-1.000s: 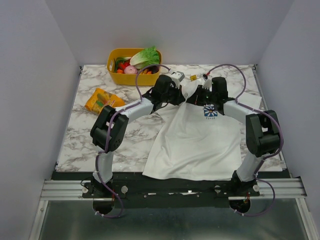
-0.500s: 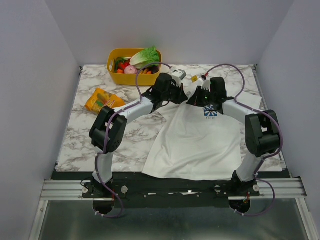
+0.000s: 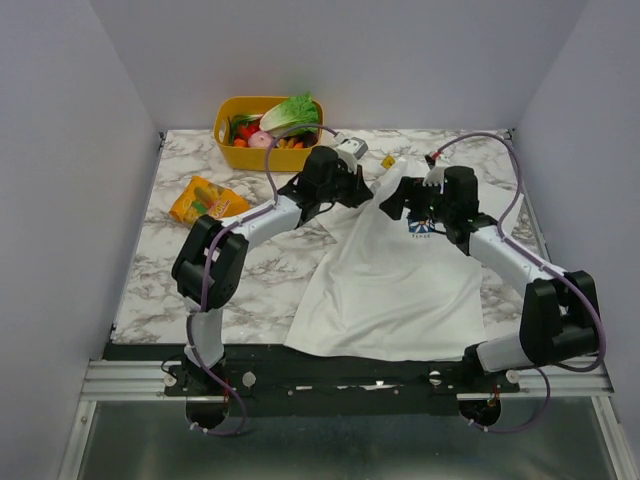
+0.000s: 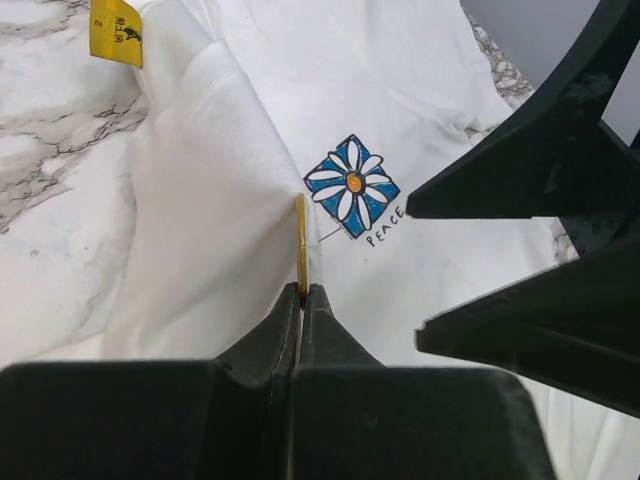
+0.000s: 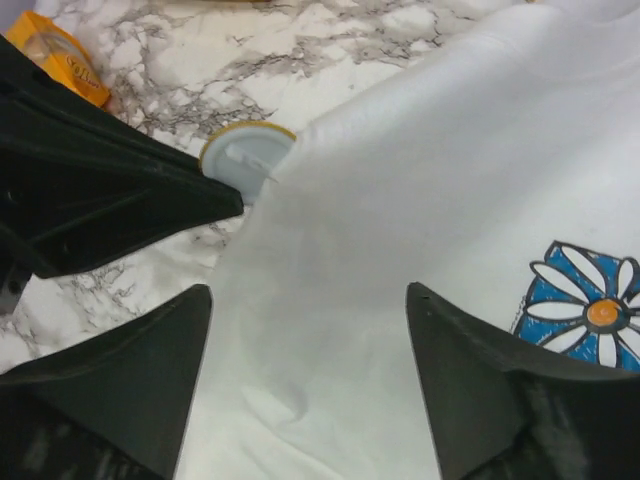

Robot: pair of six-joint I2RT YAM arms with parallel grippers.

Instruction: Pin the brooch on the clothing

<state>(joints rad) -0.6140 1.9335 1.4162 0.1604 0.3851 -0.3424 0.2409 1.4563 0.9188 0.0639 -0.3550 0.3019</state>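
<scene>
The clothing (image 3: 390,290) is a white T-shirt spread on the marble table, with a blue flower print (image 4: 352,185) and a yellow collar tag (image 4: 116,30). My left gripper (image 4: 302,290) is shut on the brooch (image 4: 300,240), a thin gold disc seen edge-on. It stands against a raised fold of the shirt just left of the print. From the right wrist, the brooch (image 5: 243,158) shows a white face with a gold rim, half behind the fold. My right gripper (image 5: 308,290) hovers open over the shirt (image 5: 420,180), nothing between its fingers (image 4: 540,150), close beside the left gripper (image 3: 365,190).
A yellow basket (image 3: 225,135) of vegetables stands at the back left of the table. An orange snack packet (image 3: 205,200) lies left of the shirt. Both arms meet over the shirt's chest, the right gripper (image 3: 397,205) close to the left one.
My right gripper has gone from shut to open and pulled back slightly, its arm swinging out to the right. The left gripper stays shut near the collar.
</scene>
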